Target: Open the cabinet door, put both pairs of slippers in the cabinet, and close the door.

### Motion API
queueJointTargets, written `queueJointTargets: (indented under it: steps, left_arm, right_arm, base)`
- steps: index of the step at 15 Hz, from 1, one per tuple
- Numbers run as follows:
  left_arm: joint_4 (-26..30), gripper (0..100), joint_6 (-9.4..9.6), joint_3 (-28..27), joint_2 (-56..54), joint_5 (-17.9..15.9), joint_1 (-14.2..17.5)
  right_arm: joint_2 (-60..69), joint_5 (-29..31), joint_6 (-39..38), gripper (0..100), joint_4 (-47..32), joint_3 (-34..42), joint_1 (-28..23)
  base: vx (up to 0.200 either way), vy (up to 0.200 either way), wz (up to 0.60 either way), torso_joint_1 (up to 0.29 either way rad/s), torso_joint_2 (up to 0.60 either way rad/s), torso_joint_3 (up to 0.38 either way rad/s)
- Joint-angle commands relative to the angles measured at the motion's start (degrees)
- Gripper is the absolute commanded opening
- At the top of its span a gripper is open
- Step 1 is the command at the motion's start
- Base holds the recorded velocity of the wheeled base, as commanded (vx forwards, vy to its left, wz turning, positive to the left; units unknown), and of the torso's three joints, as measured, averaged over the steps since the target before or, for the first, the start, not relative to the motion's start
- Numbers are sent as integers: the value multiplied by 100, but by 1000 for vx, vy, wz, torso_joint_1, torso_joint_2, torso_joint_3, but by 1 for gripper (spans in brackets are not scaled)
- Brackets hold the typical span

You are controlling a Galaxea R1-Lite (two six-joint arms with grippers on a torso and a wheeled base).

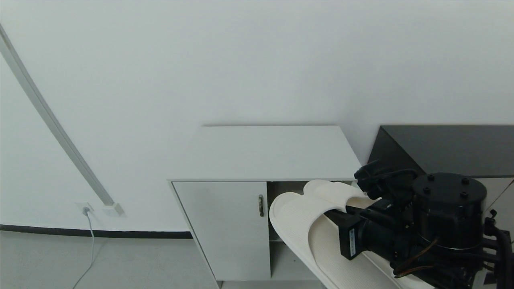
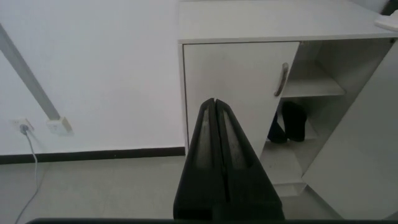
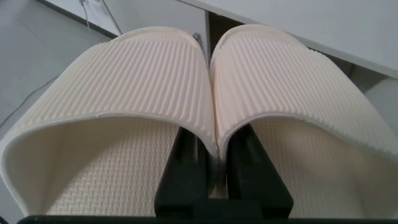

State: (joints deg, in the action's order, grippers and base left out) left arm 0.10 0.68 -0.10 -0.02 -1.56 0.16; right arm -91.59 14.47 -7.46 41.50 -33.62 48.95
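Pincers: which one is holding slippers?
The right pincer. It is shut on a pair of cream slippers in front of the cabinet; the left pincer is shut with nothing in it.

The pair of slippers (image 3: 143, 81) is coloured cream throughout, its straps ribbed in fine parallel lines and its insoles embossed with a small woven-looking texture. The cabinet (image 1: 265, 152) is finished in plain white, with a dull metallic handle (image 1: 261, 205) on its door and a black object (image 2: 290, 121) inside, while the left gripper (image 2: 215, 143) and the right gripper (image 3: 214, 165) are both black. The wall (image 1: 257, 60) is painted white, the floor (image 1: 120, 261) is pale grey, a black skirting strip (image 1: 100, 233) is set between them, and a black-topped unit (image 1: 449, 148) is seen beside the cabinet.
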Motion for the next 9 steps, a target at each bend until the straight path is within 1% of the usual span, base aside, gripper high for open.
queueJointTargets:
  steps: [1, 9]
  left_arm:
    - [-1, 0, 2, 1, 2, -2, 2]
    - [-1, 0, 2, 1, 2, 7, 2]
  right_arm:
    - [-17, 3, -1, 0, -1, 5, 1]
    - [1, 21, 25, 0, 8, -4, 10]
  base:
    - [0, 0, 0, 0, 0, 0]
    - [0, 0, 0, 0, 0, 0]
